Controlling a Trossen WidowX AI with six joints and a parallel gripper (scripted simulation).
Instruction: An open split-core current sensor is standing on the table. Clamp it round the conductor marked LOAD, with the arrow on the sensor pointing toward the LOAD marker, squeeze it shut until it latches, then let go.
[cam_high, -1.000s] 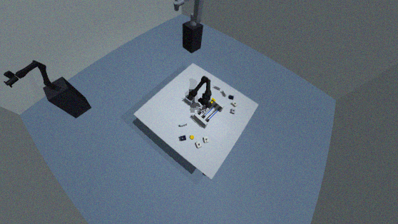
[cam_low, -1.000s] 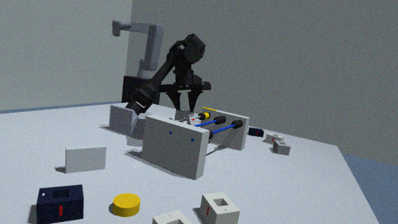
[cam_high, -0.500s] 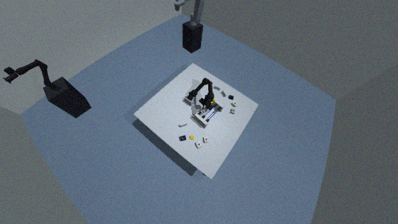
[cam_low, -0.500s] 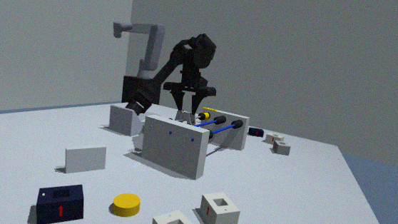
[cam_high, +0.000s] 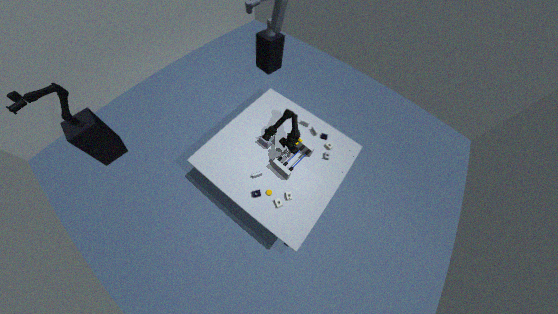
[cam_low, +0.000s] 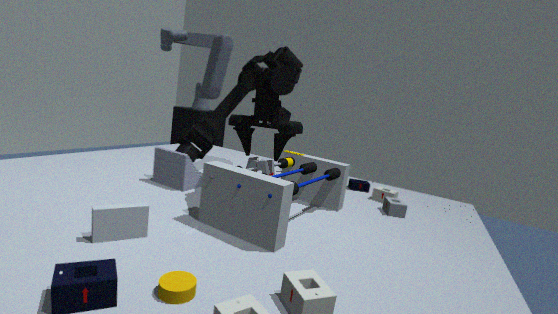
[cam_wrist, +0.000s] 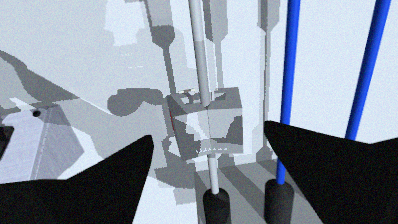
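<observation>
The grey split-core sensor (cam_wrist: 225, 122) (cam_low: 267, 167) sits around the pale grey conductor (cam_wrist: 198, 45), which runs through it between the two panels. A seam runs down its middle between the two halves; I cannot tell whether it is latched. A sliver of red shows on its left side in the wrist view; the arrow's direction is not readable there. A yellow band (cam_low: 289, 162) marks a conductor end by the far panel. My gripper (cam_wrist: 208, 133) (cam_low: 262, 156) is open, its black fingertips apart on either side just above the sensor, touching nothing that I can see.
Two blue conductors (cam_wrist: 289, 75) (cam_wrist: 367, 70) run beside the sensor, under the right finger in the wrist view. The near panel (cam_low: 240, 210) and far panel (cam_low: 325, 187) stand at their ends. A dark block (cam_low: 102, 295), a yellow disc (cam_low: 177, 287) and white blocks (cam_low: 317, 300) stand in front.
</observation>
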